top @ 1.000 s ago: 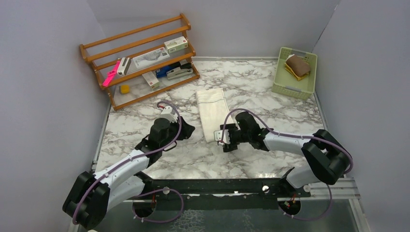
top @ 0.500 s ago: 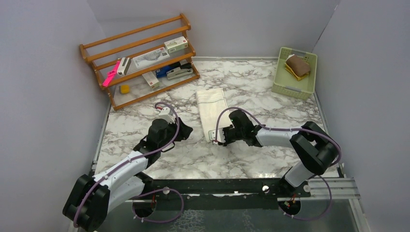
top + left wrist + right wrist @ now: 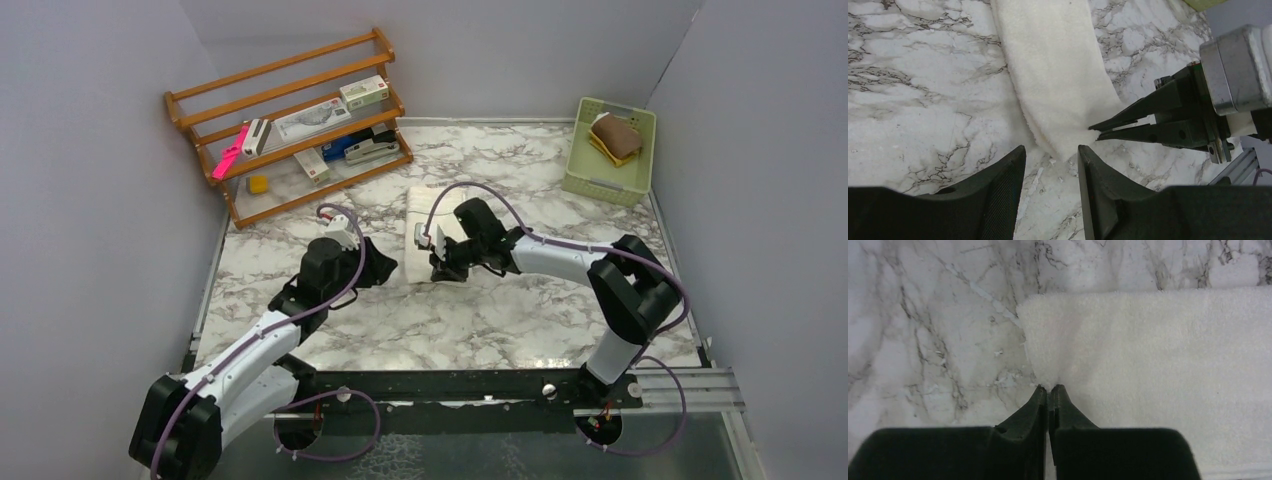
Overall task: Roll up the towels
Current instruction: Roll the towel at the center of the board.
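The cream towel (image 3: pixel 424 205) lies lengthwise on the marble table, seen close in the left wrist view (image 3: pixel 1058 75) and the right wrist view (image 3: pixel 1158 365). My right gripper (image 3: pixel 435 272) is shut on the towel's near corner (image 3: pixel 1049 387), which is pinched and lifted a little. Its fingers (image 3: pixel 1128 125) reach in from the right. My left gripper (image 3: pixel 390 268) is open just short of the same end (image 3: pixel 1050 160), with only bare marble between its fingers. The mustard towel (image 3: pixel 612 135) lies in the pale green basket (image 3: pixel 585 178) at the far right.
A wooden rack (image 3: pixel 290 120) with small boxes, a stapler and a pink item stands at the far left. Grey walls close in the table on three sides. The black arm rail (image 3: pixel 450 385) runs along the near edge.
My right gripper has shut on the cream towel's near corner and moved away from the bases with it, shortening the towel. My left gripper has barely moved, still open.
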Tool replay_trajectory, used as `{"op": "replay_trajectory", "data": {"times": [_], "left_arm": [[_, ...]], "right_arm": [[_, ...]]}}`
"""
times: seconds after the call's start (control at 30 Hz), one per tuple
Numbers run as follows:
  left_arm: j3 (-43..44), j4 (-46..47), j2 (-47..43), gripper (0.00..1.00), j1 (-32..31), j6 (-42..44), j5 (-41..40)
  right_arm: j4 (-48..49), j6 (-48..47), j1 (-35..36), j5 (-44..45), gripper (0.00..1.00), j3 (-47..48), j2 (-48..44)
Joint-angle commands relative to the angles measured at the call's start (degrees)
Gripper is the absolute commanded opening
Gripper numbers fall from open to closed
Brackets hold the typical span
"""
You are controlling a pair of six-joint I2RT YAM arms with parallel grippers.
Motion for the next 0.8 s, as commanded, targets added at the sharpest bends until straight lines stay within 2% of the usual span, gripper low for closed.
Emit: {"op": "replay_trajectory", "data": {"times": [0.0,0.13,0.33,0.47,0.57,0.77], "left_arm": [[2.46,-4.24,-2.9,0.45,1.37,1.84,4.44],[2.47,-4.97,-4.83,0.45,1.73,3.01,7.32],[-0.71,3.36,-3.48,0.45,1.72,0.08,14.58],[-1.93,7.42,-1.48,0.4,1.62,-0.77,17.51],[-2.26,7.79,-1.24,0.38,1.6,-0.44,17.12],[-3.34,8.82,-0.25,0.34,1.57,-0.72,14.16]], "right_arm": [[-0.21,19.22,0.43,-10.39,0.01,1.01,1.1],[-0.35,26.39,0.41,-13.05,0.01,3.26,2.81],[-13.86,30.82,0.39,-15.37,0.01,16.47,11.77],[-19.39,31.87,0.24,-17.09,0.01,23.57,18.51],[-20.37,33.5,-0.7,-19.55,0.01,26.47,22.06],[-20.77,36.13,-4.85,-30.8,0.01,28.93,28.57]]}}
